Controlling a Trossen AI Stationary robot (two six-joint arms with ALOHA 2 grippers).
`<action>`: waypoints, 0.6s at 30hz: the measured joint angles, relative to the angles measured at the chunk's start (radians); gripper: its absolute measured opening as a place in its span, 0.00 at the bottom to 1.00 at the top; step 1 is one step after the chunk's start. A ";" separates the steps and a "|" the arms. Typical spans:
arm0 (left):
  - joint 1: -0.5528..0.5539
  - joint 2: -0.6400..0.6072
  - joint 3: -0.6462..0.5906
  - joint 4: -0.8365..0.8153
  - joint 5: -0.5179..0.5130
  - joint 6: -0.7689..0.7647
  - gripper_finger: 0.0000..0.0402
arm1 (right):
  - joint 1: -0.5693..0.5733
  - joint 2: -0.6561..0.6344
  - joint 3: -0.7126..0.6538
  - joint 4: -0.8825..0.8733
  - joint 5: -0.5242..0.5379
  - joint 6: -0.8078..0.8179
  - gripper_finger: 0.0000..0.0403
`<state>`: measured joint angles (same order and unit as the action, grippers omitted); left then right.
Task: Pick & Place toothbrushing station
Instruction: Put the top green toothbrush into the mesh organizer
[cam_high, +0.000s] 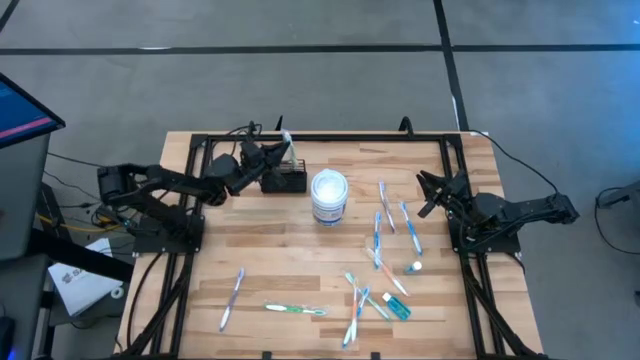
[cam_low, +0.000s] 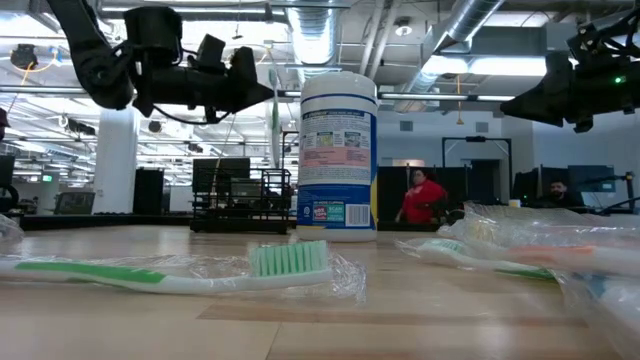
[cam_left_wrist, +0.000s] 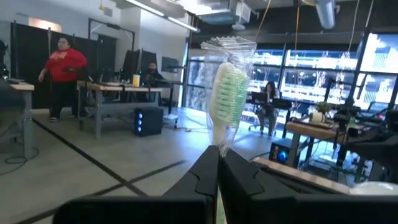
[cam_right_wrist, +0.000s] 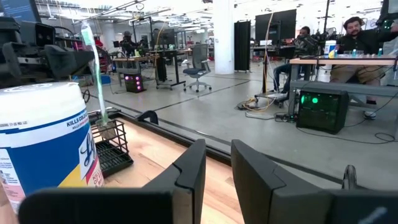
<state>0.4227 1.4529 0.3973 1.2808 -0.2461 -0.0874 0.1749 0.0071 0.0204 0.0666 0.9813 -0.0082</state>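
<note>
Task early on, by the look of it. Left hand (cam_high: 272, 155) is clamped on a wrapped green toothbrush (cam_left_wrist: 227, 93), held upright over the toothbrushing station (cam_high: 284, 180), which sits near the tabletop's far edge, just left of the white tub (cam_high: 329, 196). No brush clearly seated in it yet. Approx. ten more wrapped brushes (cam_high: 378, 262) lie scattered toward the near and right edges. Right hand (cam_high: 432, 193) waits by the right edge, fingers slightly apart, empty.
</note>
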 joint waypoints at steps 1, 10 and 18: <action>0.003 0.007 0.000 0.008 0.005 0.000 0.00 | 0.000 0.000 0.000 0.000 0.000 0.000 0.17; 0.011 0.068 0.002 0.037 0.009 -0.005 0.00 | 0.000 0.000 0.000 0.000 0.000 0.000 0.17; 0.011 0.123 0.021 0.044 0.009 -0.006 0.00 | 0.000 0.000 0.000 -0.002 0.000 0.000 0.17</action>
<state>0.4335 1.5762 0.4183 1.3247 -0.2371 -0.0937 0.1752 0.0071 0.0204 0.0643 0.9813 -0.0086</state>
